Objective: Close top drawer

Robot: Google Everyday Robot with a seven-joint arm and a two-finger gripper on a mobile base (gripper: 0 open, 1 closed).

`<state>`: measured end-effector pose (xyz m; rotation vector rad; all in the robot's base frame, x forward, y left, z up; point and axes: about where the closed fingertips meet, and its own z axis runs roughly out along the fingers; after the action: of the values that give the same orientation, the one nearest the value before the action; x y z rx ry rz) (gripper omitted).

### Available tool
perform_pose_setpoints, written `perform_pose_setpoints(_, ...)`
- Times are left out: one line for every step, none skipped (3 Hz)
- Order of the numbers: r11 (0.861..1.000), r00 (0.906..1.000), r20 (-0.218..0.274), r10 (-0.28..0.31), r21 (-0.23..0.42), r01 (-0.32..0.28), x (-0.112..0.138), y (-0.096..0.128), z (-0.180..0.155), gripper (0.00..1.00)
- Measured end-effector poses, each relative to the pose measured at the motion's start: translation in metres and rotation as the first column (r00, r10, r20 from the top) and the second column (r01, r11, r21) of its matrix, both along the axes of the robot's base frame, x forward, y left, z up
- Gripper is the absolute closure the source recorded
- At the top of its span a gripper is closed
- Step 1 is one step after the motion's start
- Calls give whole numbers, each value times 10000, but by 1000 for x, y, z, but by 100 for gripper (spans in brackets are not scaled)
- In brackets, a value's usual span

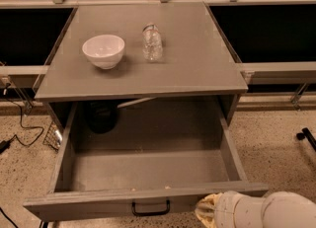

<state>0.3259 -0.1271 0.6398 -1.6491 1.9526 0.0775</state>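
Speckled tan floor [276, 138] lies around a grey metal cabinet with a flat grey tabletop [197, 69]. On the tabletop, in the upper left part of the frame, sits a round white bowl [103, 50]. Just beside it, to the right, stands a small clear plastic bottle [152, 42]. The two are near each other but do not touch.

Below the tabletop, the wide grey top drawer [148, 170] is pulled far out toward the bottom of the frame. Nothing but a few tiny crumbs shows on the front part of its floor. Its tall flat front runs along the bottom edge of the picture, and a black bar handle [150, 208] sits low on it, near the middle.

Back under the tabletop, at the left, a dark round thing [101, 116] hides in the shadow (too dark to say what it is).

At the lower right, the robot's gripper [210, 211] has a yellowish tip and sits right by the drawer front, to the right of the handle. It is partly open, but nobody can tell from here if it touches the drawer. A fat white arm [281, 212] comes in behind it from the right corner.

A thin black cable [19, 128] curls on the floor at the left.
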Motion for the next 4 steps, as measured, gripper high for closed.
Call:
perform_pose_setpoints(10000, 10000, 0, 0, 0, 0, 0, 0, 0, 35)
perform_pose_setpoints(10000, 10000, 0, 0, 0, 0, 0, 0, 0, 12)
perform_pose_setpoints(10000, 10000, 1, 2, -1, -2, 0, 0, 0, 0)
perform_pose_setpoints(10000, 10000, 15, -3, -7, 3, 0, 0, 0, 0)
